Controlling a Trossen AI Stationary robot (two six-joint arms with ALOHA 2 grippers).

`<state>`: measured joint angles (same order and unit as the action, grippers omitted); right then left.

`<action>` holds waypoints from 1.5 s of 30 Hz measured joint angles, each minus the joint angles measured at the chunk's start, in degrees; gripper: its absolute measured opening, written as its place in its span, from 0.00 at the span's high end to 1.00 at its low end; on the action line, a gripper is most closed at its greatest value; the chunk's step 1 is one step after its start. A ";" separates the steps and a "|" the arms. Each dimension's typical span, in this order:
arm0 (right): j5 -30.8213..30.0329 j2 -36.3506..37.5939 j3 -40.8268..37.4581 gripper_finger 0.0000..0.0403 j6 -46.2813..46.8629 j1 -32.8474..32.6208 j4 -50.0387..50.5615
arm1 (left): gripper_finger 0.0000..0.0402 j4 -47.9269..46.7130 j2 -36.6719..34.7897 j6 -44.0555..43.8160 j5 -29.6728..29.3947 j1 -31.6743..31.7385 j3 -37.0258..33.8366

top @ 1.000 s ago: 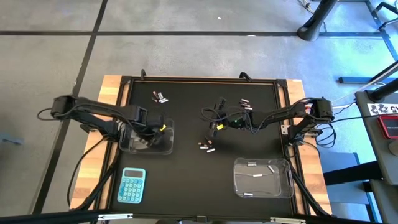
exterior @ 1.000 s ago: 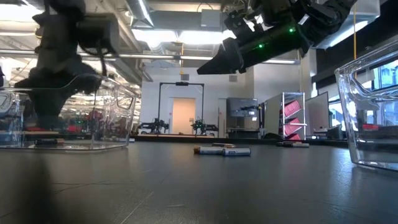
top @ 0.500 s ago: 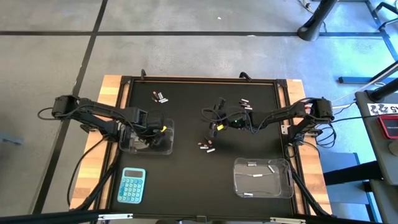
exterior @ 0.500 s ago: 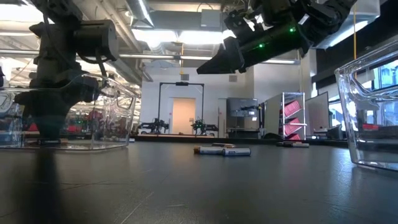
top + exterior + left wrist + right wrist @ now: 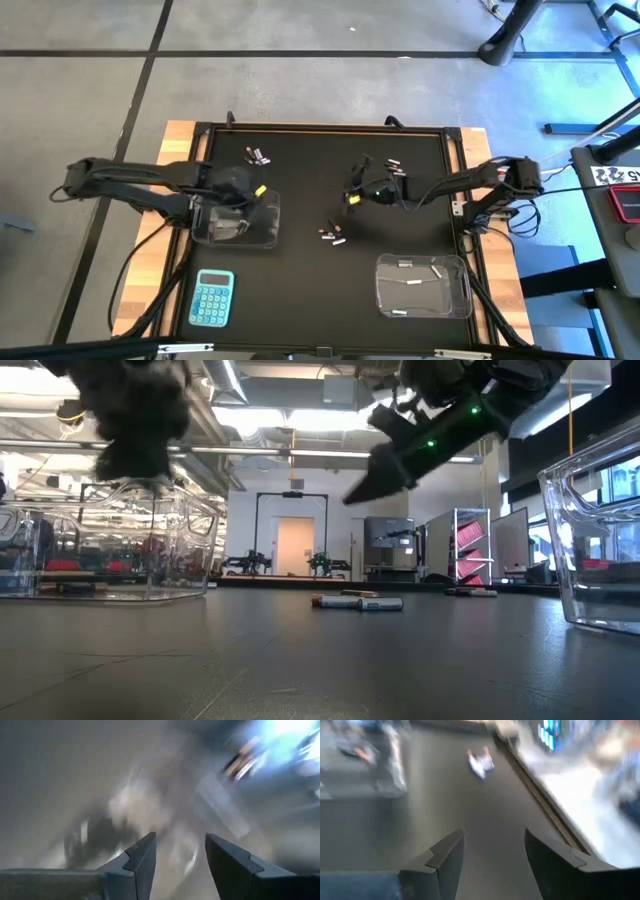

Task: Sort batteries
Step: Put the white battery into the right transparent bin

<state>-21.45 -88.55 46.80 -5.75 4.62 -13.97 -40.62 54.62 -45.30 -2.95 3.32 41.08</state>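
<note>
Loose batteries lie on the black mat in three small groups: far left [image 5: 258,155], middle [image 5: 333,235] and far right of middle [image 5: 395,167]; the middle group also shows in the low view [image 5: 358,601]. My left gripper [image 5: 250,190] is open and empty, raised over the far edge of the left clear tub [image 5: 237,222]; its wrist view [image 5: 180,855] is blurred. My right gripper [image 5: 355,193] is open and empty above the mat's middle, slanting down [image 5: 360,490]. Its wrist view [image 5: 492,855] shows the far-left batteries [image 5: 481,761] ahead.
A second clear tub [image 5: 422,285] at the near right holds silvery-white batteries [image 5: 410,283]. The left tub holds dark batteries with reddish ends [image 5: 75,567]. A blue calculator [image 5: 212,298] lies near the front left. Wooden table edges [image 5: 170,150] frame the mat.
My left gripper has risen out of the left tub and moved a little toward the far edge. My right gripper has drawn slightly toward the table's right and tipped to point more steeply down.
</note>
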 joint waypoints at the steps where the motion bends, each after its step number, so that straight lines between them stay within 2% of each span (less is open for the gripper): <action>1: 0.89 1.12 0.79 0.48 3.36 1.41 5.73 | 0.61 3.05 -1.37 3.54 -2.76 -0.48 -0.02; 4: 8.46 3.04 2.57 0.48 12.32 7.01 22.53 | 0.62 10.07 -4.49 13.91 -9.73 -1.62 -0.23; 7: 12.52 3.05 1.89 0.48 14.59 12.42 33.62 | 0.63 13.42 -5.70 20.46 -14.35 -1.88 -0.26; 12: 10.77 2.79 0.14 0.48 15.94 18.56 47.84 | 0.63 13.51 -5.37 23.71 -16.40 -1.83 -0.33; 18: 5.61 2.79 -0.10 0.48 15.54 21.77 58.63 | 0.63 12.45 -4.87 23.47 -16.38 -1.86 -0.37; 24: 5.49 2.79 -2.83 0.48 6.66 27.16 56.23 | 0.63 12.55 -4.87 24.46 -16.36 -1.89 -0.37; 30: 12.96 3.06 -6.61 0.48 0.69 30.49 49.77 | 0.63 12.55 -4.87 24.45 -16.36 -1.96 -0.37; 33: 13.95 3.05 -7.00 0.49 -0.56 30.14 48.97 | 0.63 12.57 -4.87 24.41 -16.36 -1.95 -0.37; 45: 16.85 2.97 -7.16 0.71 -2.08 29.58 48.15 | 0.63 12.79 -4.87 24.04 -16.33 -1.95 -0.37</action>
<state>-4.60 -85.58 39.63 -7.83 34.20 34.18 -27.83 49.76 -21.26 -19.29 1.37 40.71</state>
